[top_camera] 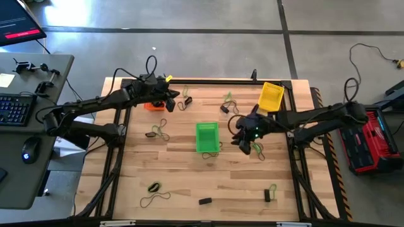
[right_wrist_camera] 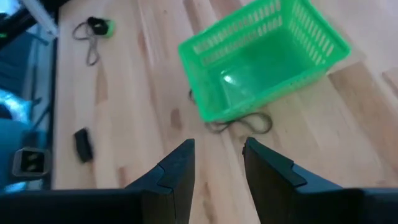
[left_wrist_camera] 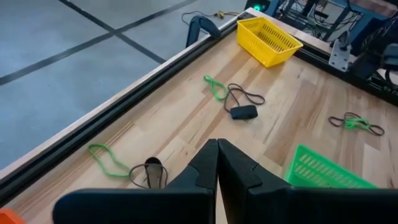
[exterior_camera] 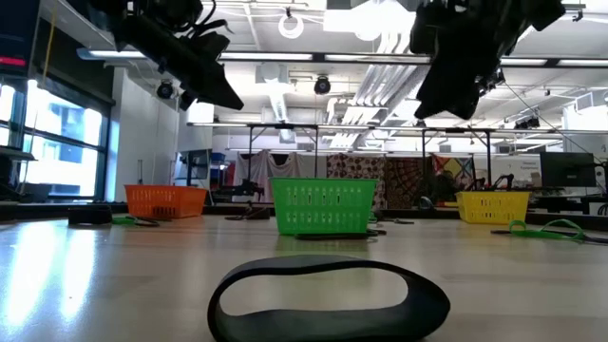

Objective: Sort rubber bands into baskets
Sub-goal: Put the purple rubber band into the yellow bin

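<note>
High view: left gripper [top_camera: 172, 96] clenched, empty, beside orange basket [top_camera: 153, 106] upper left, right gripper [top_camera: 243, 133] parted, empty, right of central green basket [top_camera: 206, 137], yellow basket [top_camera: 271, 96] upper right, low view alone fills its lower centre with a black rubber band [exterior_camera: 328, 301].

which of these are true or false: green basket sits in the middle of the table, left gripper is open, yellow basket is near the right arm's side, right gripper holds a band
1. The green basket sits mid-table: true.
2. The left gripper is open: false, its fingers are shut together.
3. The yellow basket stands on the right arm's side: true.
4. The right gripper holds a rubber band: false, its fingers stand apart with nothing between them.
</note>
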Tool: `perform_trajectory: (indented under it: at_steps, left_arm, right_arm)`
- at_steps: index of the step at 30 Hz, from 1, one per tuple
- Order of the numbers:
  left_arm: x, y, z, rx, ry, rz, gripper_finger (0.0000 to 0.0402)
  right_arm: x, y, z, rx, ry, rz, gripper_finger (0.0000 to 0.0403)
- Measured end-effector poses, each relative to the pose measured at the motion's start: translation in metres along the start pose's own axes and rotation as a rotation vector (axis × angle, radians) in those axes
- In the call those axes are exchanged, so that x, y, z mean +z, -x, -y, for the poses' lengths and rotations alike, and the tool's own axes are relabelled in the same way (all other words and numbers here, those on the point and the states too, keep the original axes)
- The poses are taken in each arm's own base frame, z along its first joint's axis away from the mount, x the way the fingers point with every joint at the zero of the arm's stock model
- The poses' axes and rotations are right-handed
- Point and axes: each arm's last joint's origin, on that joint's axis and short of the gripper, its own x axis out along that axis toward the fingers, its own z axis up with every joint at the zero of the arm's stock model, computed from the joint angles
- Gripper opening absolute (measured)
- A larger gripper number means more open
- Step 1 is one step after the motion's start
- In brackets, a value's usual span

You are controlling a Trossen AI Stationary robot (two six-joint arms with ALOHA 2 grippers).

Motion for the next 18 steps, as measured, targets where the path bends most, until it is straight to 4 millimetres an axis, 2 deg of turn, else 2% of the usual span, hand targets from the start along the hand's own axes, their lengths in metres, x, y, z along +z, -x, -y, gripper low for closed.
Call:
perform_trajectory:
  at_steps: [7, 13, 18]
  left_arm:
    - [-0.003, 0.0, 0.002, -0.063, 0.006, -0.036, 0.0]
    - [-0.003, 0.0, 0.003, -0.072, 0.006, -0.04, 0.0]
    - [-0.003, 0.0, 0.003, -0.072, -0.016, -0.039, 0.0]
  right_arm:
    - [-0.005, -0.031, 0.001, -0.055, 0.074, 0.024, 0.0134]
    - [-0.012, -0.063, 0.007, -0.089, 0.094, -0.039, 0.0176]
    - [-0.017, -0.081, 0.012, -0.112, 0.184, -0.068, 0.0203]
